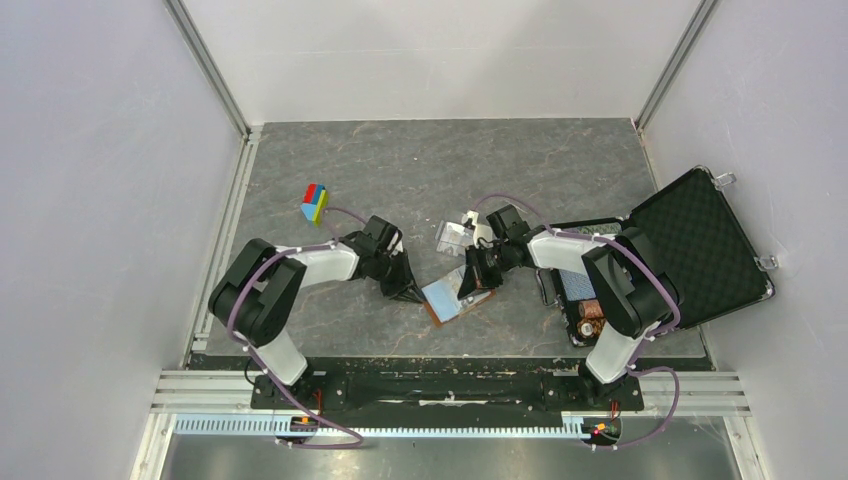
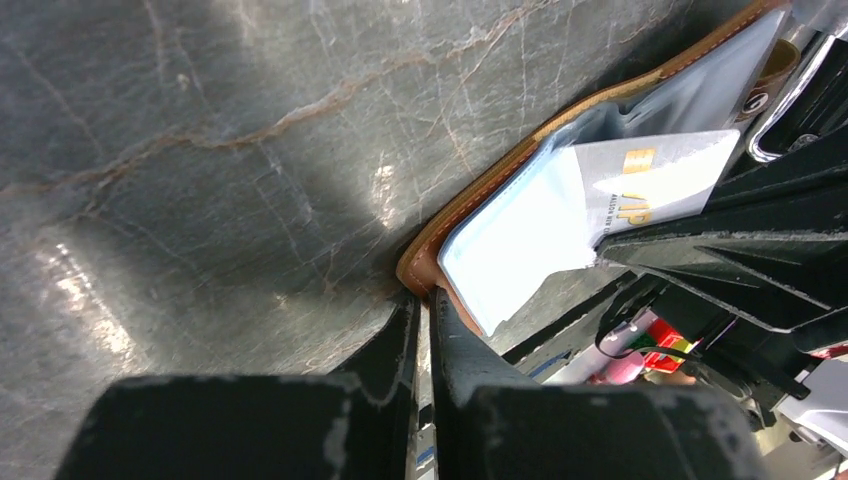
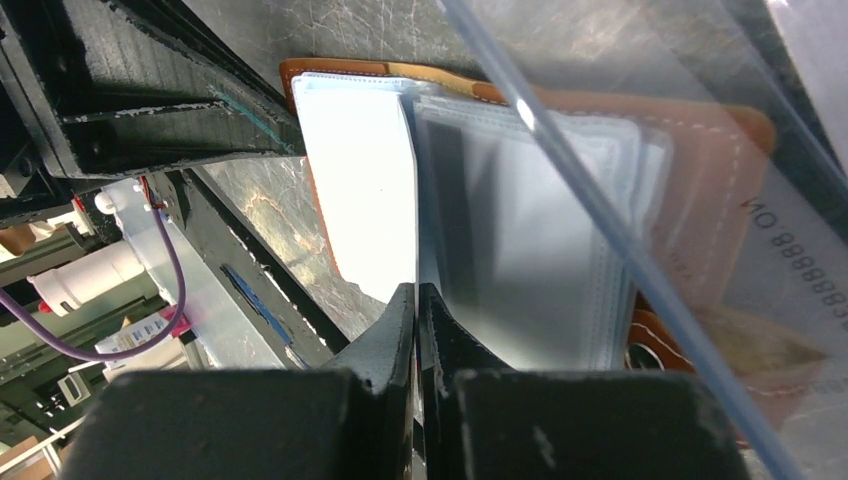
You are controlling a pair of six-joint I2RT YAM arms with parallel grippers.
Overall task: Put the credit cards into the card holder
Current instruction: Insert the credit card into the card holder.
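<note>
- While your left gripper (image 2: 428,312) sits low on the table at the near-left edge of the card holder (image 1: 450,302), its fingers are drawn almost together, with only a sliver of gap. The brown leather rim meets the tips, but you can't tell whether it is actually pinched.
- Your right gripper (image 3: 417,296) comes in from the opposite side, over the open holder, with its fingers pressed onto a credit card (image 2: 660,175). In its own wrist view the card is a thin line seen edge-on, running out from the tips.
- From your left wrist, that card reads as whitish with gold lettering. Its free end is at the holder's clear sleeves (image 3: 540,200), and you can't tell how far into a pocket it sits.
- Look at the holder itself: it lies open and flat on the grey marbled table (image 1: 400,170), between your two grippers, sleeves up and brown rim showing along its near side.
- Just beyond your right gripper is the clear plastic tray (image 1: 455,238), and its edge cuts across the right wrist view close to the lens.
- Farther out on the left, a small coloured block (image 1: 316,203) lies well apart from the holder.
- Off to the right, the big black foam-lined case (image 1: 700,245) is open, with items in its near half.
</note>
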